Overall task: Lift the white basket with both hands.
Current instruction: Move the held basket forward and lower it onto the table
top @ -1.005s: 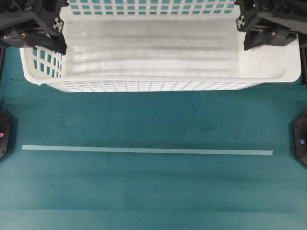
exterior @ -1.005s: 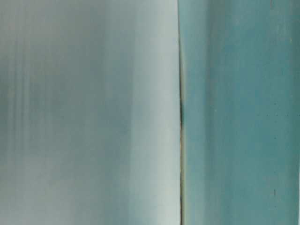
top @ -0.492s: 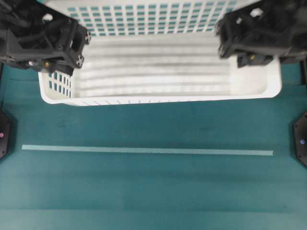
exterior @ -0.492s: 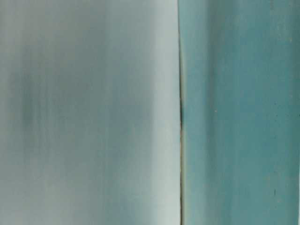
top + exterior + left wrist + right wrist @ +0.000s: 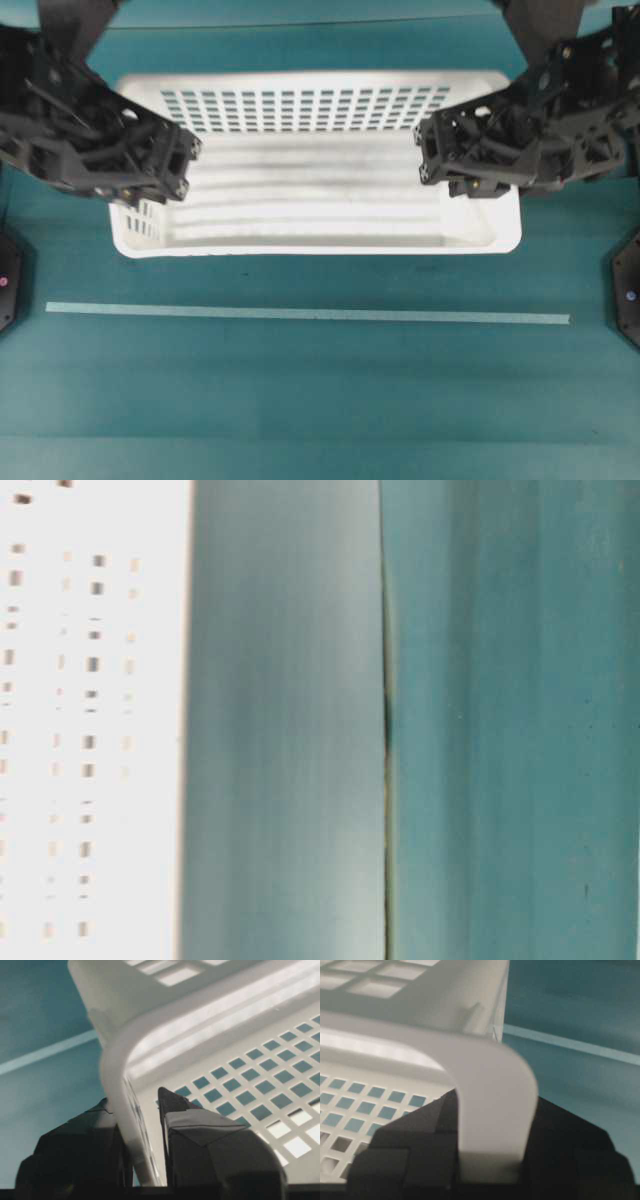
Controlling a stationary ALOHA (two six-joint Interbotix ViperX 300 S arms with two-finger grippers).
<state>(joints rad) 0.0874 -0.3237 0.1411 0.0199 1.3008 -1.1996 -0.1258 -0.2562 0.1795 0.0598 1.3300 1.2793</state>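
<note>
Basket: the white basket (image 5: 320,170) hangs between my 2 grippers, over the green table (image 5: 320,390), behind the pale tape line (image 5: 300,314).
Left gripper (image 5: 140,1170): clamped on the left end rim, 1 finger on each side of the wall.
Right gripper (image 5: 490,1170): clamped likewise on the right rim.
Handling: probably light, smooth plastic that flexes; the rolled rim is the best hold.
Hidden: my arms cover both end walls from overhead; the table-level view is a blur.

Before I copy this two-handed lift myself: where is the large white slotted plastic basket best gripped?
Grip the large white slotted plastic basket on the rounded rim of its two short end walls, one jaw inside and one outside, from above. The left gripper and right gripper hold it so; the thin upright walls suit a pinch.
</note>
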